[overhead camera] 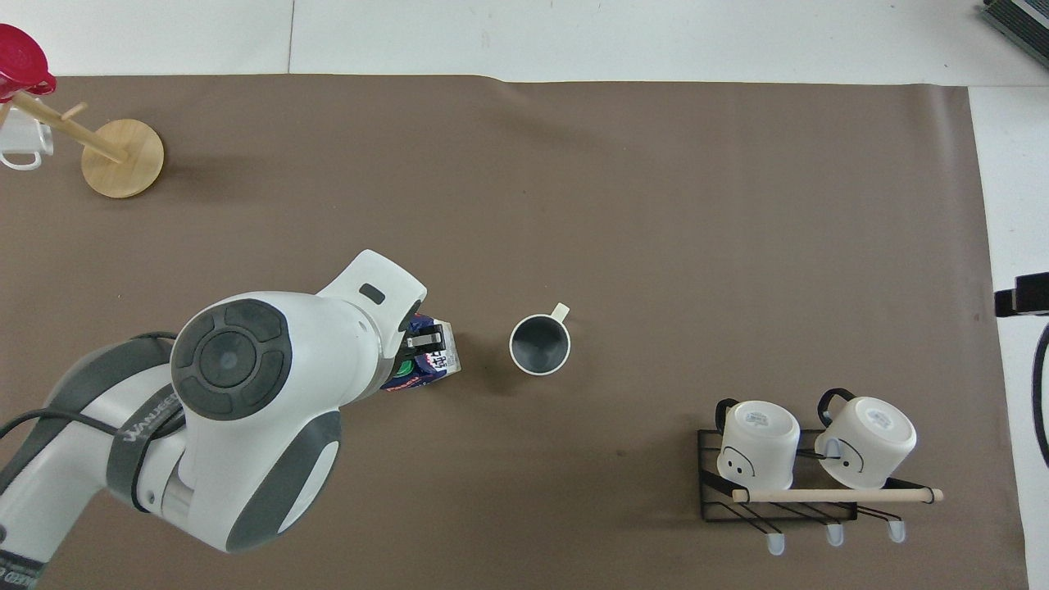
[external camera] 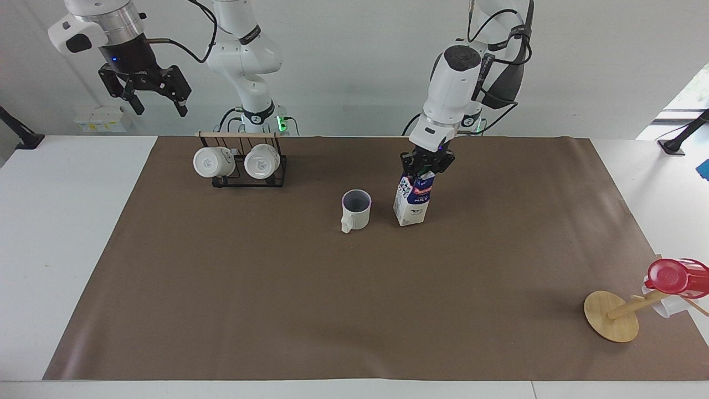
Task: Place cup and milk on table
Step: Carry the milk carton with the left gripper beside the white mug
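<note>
The milk [external camera: 412, 208] [overhead camera: 434, 365] is held a little tilted over the table's brown sheet [external camera: 277, 305] [overhead camera: 656, 205], close beside the cup toward the left arm's end. My left gripper [external camera: 426, 166] [overhead camera: 422, 340] is down on the carton's top, shut on it. The cup [external camera: 356, 209] [overhead camera: 539, 344], off-white with a grey-purple inside, sits upright near the sheet's middle, handle pointing away from the robots. My right gripper [external camera: 158, 105] hangs open and empty, high above the table's edge at the right arm's end; only a dark part of it [overhead camera: 1020, 299] shows in the overhead view.
A black wire rack [external camera: 241, 177] [overhead camera: 713, 492] with two white mugs lies nearer the robots toward the right arm's end. A tipped wooden stand [external camera: 612, 316] [overhead camera: 123, 147] with a red cup [external camera: 673, 276] [overhead camera: 20, 70] lies farther out at the left arm's end.
</note>
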Tool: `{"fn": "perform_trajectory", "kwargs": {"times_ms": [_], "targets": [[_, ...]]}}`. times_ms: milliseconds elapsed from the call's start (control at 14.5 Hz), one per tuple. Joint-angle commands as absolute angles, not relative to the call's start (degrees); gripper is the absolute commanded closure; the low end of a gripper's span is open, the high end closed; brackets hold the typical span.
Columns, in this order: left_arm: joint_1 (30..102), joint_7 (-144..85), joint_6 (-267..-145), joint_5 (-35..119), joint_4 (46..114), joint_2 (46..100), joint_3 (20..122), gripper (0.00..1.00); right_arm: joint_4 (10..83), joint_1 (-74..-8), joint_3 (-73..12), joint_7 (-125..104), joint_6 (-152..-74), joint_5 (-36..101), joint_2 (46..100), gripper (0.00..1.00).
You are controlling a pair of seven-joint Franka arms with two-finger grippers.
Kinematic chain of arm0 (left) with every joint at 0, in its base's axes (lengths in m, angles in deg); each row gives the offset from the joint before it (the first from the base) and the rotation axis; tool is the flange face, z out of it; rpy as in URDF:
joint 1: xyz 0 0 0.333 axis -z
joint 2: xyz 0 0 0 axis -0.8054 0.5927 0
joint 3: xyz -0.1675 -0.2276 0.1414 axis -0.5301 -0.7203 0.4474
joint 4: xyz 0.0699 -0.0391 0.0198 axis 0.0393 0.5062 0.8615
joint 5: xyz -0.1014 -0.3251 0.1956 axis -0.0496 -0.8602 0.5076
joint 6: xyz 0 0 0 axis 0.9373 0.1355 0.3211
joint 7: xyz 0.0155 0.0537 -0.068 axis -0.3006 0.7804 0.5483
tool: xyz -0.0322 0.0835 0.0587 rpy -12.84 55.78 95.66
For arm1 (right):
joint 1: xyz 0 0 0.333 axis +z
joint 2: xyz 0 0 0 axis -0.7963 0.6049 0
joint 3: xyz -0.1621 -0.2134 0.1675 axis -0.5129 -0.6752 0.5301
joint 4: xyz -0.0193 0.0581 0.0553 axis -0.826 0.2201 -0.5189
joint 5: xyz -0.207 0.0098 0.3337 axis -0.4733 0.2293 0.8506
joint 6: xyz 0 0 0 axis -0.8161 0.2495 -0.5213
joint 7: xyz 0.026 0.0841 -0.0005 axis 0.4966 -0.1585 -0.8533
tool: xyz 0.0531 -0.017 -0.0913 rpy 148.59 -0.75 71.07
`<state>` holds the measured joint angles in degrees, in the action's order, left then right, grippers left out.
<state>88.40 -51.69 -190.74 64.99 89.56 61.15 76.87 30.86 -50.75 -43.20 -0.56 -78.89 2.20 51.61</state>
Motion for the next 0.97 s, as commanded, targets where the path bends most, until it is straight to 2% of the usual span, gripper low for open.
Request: {"fn": "perform_trajectory", "kwargs": {"times_ms": [0,69,138,276,622,760,899], "targets": [[91.0,-54.8,-191.4,65.6,88.6,62.1,77.9,0.56,33.9,-49.7,-42.8,-1.2,-81.7,1.4,50.2,0.0],[91.2,-54.8,-191.3,65.6,88.6,62.1,77.9,0.54,34.9,-49.5,-42.8,-0.8,-81.8,1.3,49.6,0.0],[91.2,-54.8,-191.3,65.6,88.6,62.1,77.9,0.47,35.3,-49.5,-42.7,-0.7,-81.7,1.4,49.2,0.0],[91.2,-54.8,-191.3,65.6,88.6,62.1,77.9,0.0,35.4,-49.6,-42.7,-0.7,-81.8,1.4,49.2,0.0],[91.3,-54.7,-191.0,65.6,88.4,62.1,77.9,0.0,34.8,-49.9,-42.7,-0.6,-81.4,1.5,49.5,0.0],[91.3,-54.7,-188.4,65.6,87.0,61.7,77.9,0.0,29.8,-50.8,-43.1,-0.7,-77.1,2.2,53.0,0.0],[91.1,-54.5,-180.6,65.6,82.1,61.1,77.9,0.0,26.5,-50.7,-43.3,-0.6,-75.7,2.1,55.8,0.0]]}}
